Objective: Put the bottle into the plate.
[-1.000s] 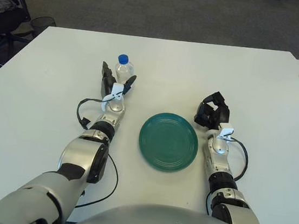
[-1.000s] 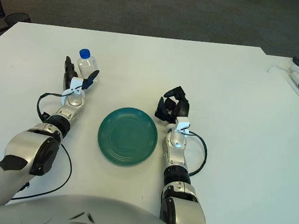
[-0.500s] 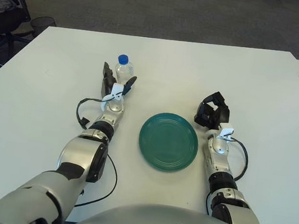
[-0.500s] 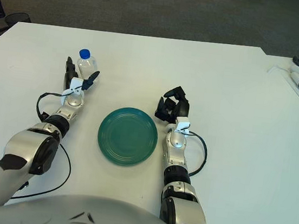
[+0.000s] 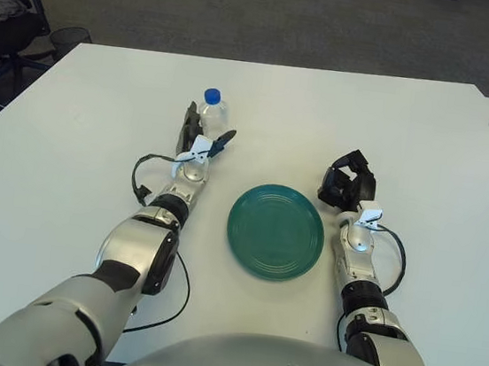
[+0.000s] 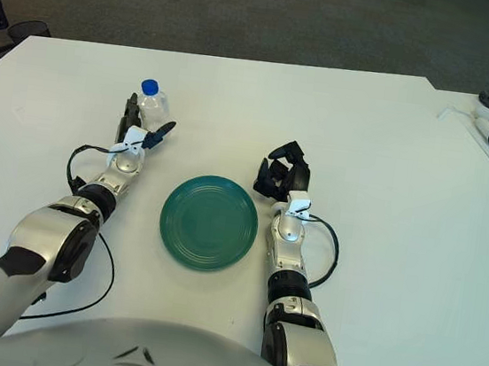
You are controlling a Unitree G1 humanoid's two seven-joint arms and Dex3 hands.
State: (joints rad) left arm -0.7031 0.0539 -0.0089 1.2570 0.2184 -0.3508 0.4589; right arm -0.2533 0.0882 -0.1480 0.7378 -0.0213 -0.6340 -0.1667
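Bottle (image 5: 211, 116) at open left hand (image 5: 201, 142).

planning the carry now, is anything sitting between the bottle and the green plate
Nothing visible does. The bottle stands upright on the table at the open left hand, up and to the left of the plate, with only bare table between them. The right hand shows on the plate's far side.

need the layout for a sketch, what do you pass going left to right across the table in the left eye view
left hand open at the bottle → green plate → right hand, curled and empty, right of the plate
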